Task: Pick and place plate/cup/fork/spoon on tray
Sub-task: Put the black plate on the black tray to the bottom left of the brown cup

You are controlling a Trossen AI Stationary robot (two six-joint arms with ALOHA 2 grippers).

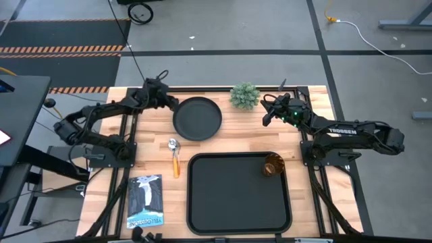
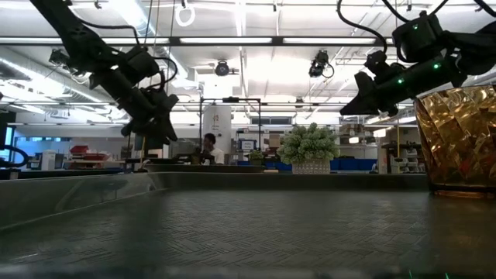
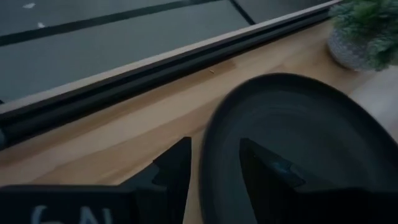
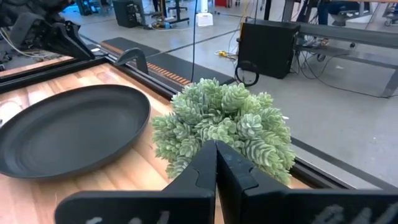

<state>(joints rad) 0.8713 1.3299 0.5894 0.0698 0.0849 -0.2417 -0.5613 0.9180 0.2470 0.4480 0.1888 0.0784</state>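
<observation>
The plate (image 1: 197,119) lies flat on the wooden surface (image 1: 229,138) beyond the tray (image 1: 238,202), toward the far edge, with the small green plant (image 1: 244,96) just beside it on the right. In the left wrist view its rim (image 3: 208,134) runs between the two dark fingers (image 3: 174,168), so part of that edge is covered and I cannot tell whether either finger touches it. The left gripper (image 1: 165,101) sits at the plate's far-left rim, its fingers spread apart with a clear gap, still above the rim.

The cup (image 1: 273,165) stands upright inside the tray, in its far right corner; in the low view it is cut off at the picture's edge. The spoon (image 1: 173,152) lies on the surface just left of the tray, bowl toward the plate. I cannot make out the fork anywhere.

The right gripper (image 1: 266,116) hangs above the surface near the plant, well apart from the cup. Its fingers (image 4: 199,168) are pressed together, empty. A blue booklet (image 1: 145,200) lies left of the tray.
</observation>
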